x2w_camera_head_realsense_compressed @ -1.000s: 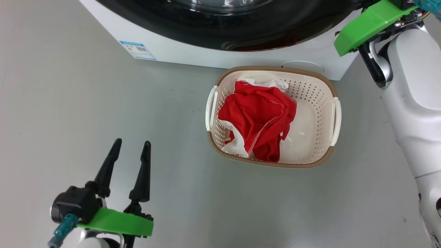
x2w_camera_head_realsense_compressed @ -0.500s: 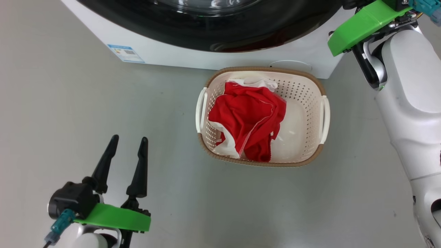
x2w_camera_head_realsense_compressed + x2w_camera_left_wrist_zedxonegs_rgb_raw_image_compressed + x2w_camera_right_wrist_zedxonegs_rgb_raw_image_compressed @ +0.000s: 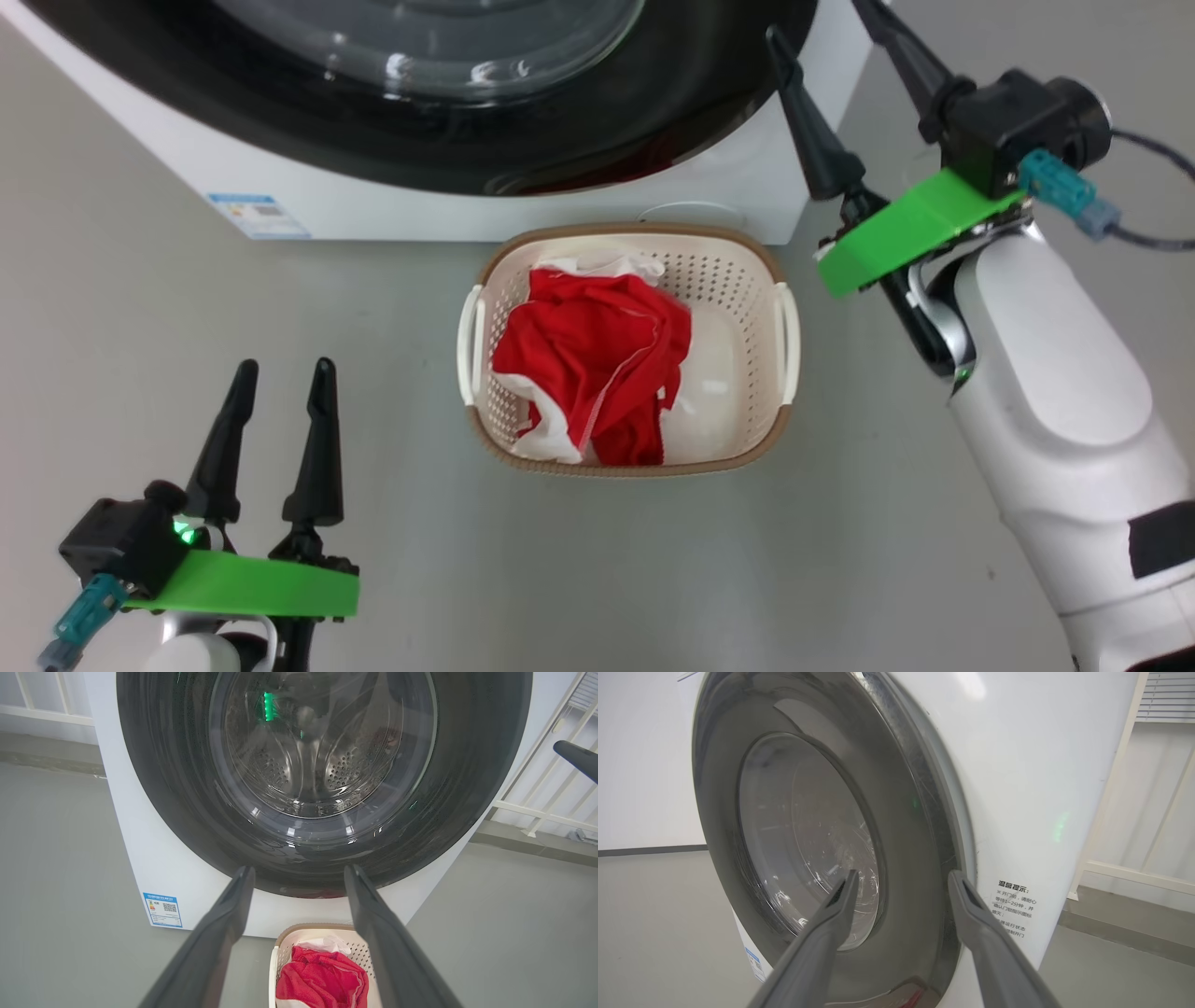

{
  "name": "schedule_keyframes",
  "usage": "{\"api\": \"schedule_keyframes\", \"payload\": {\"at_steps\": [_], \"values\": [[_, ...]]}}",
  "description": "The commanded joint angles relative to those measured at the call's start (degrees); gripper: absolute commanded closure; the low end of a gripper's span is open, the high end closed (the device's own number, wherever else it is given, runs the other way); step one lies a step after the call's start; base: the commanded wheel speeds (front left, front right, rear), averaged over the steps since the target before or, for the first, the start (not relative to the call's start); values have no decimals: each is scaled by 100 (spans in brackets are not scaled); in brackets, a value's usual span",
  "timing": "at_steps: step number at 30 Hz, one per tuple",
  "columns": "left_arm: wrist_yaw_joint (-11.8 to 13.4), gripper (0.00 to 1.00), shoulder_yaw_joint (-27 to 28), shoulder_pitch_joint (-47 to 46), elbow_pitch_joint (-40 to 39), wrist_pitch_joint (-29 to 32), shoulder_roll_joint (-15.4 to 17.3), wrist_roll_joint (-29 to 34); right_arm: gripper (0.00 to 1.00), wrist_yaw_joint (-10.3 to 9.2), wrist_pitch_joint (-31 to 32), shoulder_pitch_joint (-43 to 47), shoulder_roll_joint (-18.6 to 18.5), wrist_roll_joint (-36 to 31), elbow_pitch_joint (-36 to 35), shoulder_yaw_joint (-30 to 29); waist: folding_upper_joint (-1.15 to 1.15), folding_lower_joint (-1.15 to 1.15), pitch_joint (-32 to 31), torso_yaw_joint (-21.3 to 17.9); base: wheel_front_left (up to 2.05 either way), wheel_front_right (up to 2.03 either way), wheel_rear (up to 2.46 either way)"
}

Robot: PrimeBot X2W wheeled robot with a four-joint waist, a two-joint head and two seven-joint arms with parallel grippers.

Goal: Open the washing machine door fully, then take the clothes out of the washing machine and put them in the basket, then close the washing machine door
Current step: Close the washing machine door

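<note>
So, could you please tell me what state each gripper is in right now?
Left dark-fingered gripper: open, holding nothing.
Right dark-fingered gripper: open, holding nothing.

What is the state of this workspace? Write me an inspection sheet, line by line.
Surface: bare grey floor.
Job's things: washing machine door shut flush on the white washing machine; red clothes heaped in the basket, which stands on the floor just before the machine.
Clutter: nothing seen.
Grippers: left gripper open, empty, well above the floor; right gripper open, empty, raised by the machine's right front corner, pointing at the door's rim.
Cables: dark cable runs from the teal plug at the right wrist.
Surroundings: white railing, white wall.
</note>
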Motion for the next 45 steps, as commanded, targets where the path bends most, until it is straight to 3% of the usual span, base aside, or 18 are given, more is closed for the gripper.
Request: {"api": "schedule_keyframes", "payload": {"at_steps": [1,14,25,33,45], "values": [[-32,0,223,67,-168,-45,170,-6,0,-22,6,146,131,8,-214,78,0,0,-228,-230,0,0,0],[-32,0,144,424,-296,-45,318,-150,0,-22,6,1581,162,-88,-1042,-253,0,0,-999,-745,0,0,0],[-32,0,232,854,-501,-45,435,-79,0,-22,6,2779,202,-112,-1591,-915,0,0,-1557,-1015,0,0,0],[-32,0,353,1172,-512,-45,438,124,0,-22,6,3434,95,-110,-1909,-1164,0,0,-1861,-1034,0,0,0],[-32,0,629,1626,-619,-45,342,430,0,-22,6,4580,-64,-148,-2939,-1409,0,0,-2152,-861,0,0,0]]}}
